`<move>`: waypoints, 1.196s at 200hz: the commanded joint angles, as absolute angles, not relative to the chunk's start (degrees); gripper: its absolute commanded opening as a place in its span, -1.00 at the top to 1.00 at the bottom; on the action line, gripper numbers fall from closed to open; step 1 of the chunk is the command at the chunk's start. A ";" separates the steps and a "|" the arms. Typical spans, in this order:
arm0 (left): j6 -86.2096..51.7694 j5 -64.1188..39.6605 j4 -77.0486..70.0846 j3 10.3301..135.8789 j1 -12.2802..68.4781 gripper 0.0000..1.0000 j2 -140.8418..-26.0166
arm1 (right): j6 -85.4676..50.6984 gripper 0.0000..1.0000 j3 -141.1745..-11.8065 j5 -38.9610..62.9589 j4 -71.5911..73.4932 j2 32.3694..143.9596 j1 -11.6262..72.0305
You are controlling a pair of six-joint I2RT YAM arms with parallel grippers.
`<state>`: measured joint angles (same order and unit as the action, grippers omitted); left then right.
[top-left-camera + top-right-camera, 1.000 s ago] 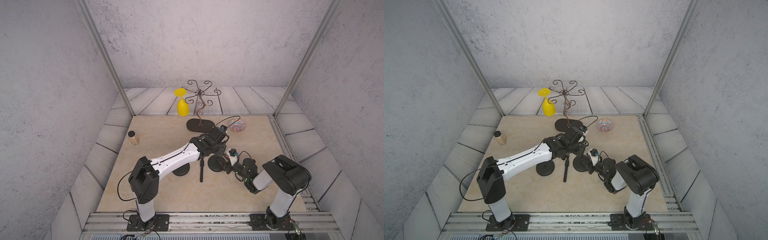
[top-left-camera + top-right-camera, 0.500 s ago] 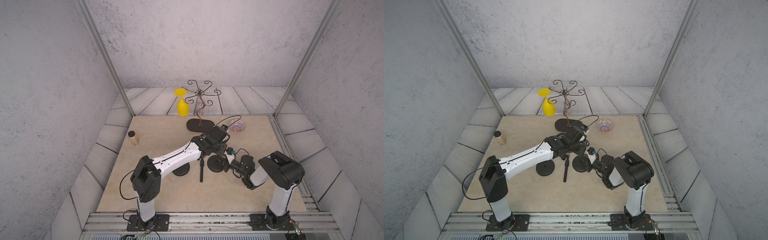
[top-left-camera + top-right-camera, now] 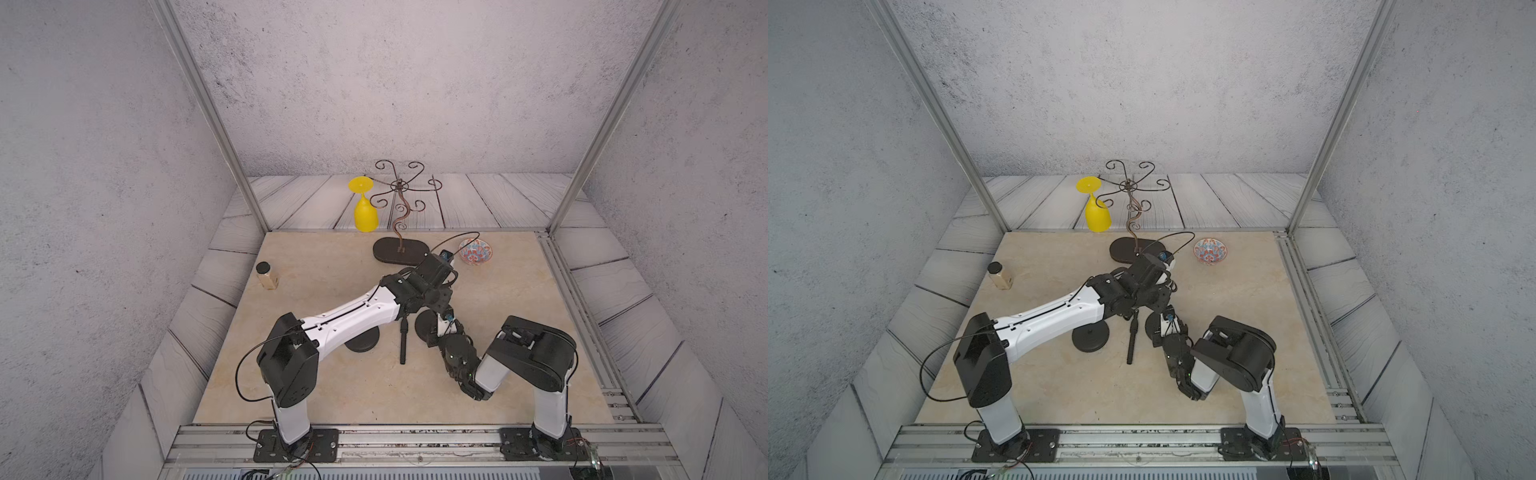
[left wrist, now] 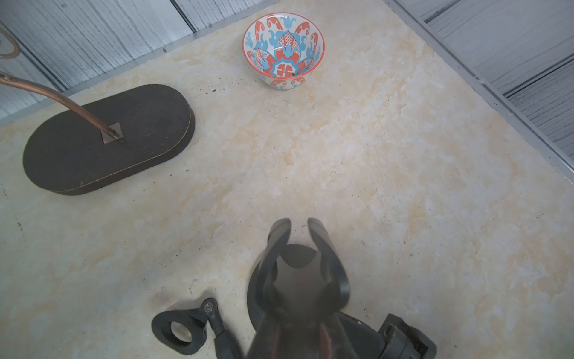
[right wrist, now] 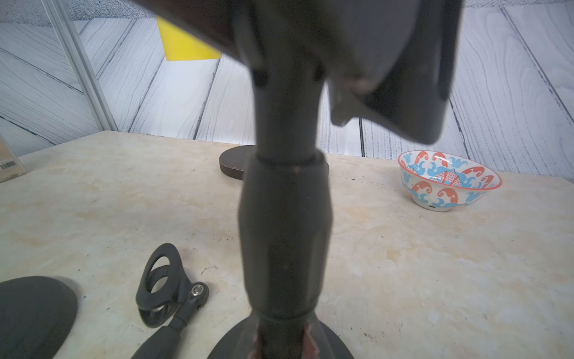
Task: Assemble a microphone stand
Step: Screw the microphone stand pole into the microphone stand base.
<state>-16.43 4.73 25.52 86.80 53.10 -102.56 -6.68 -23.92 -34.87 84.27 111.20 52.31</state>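
Microphone stand (image 5: 284, 217) is upright on its round base (image 3: 423, 328) in the middle of the table (image 3: 332, 266), between my two arms. My left tool (image 4: 299, 340) is closed tight on the stem of the clip (image 4: 298, 258) at its top. My right tool (image 5: 284, 346) is pinched on the stand about halfway up. Farther back, the patterned bowl (image 4: 281, 84) shows its painted inside and one tiny dark speck. The black-lidded jar (image 3: 266, 276) holds something tan. A yellow glass (image 3: 365, 212) is upside down at the wire rack (image 3: 399, 195).
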 commanded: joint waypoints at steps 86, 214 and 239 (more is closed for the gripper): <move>-15.59 2.63 37.07 84.79 53.94 0.70 -106.88 | -3.44 -0.10 -18.19 32.94 80.28 103.03 26.66; -16.25 1.89 36.74 84.99 53.89 0.70 -107.08 | -5.32 1.00 -19.32 -23.12 80.38 109.93 42.30; -16.35 2.00 36.91 84.55 53.91 0.70 -106.75 | -11.21 1.00 -22.35 -48.77 80.42 112.98 51.63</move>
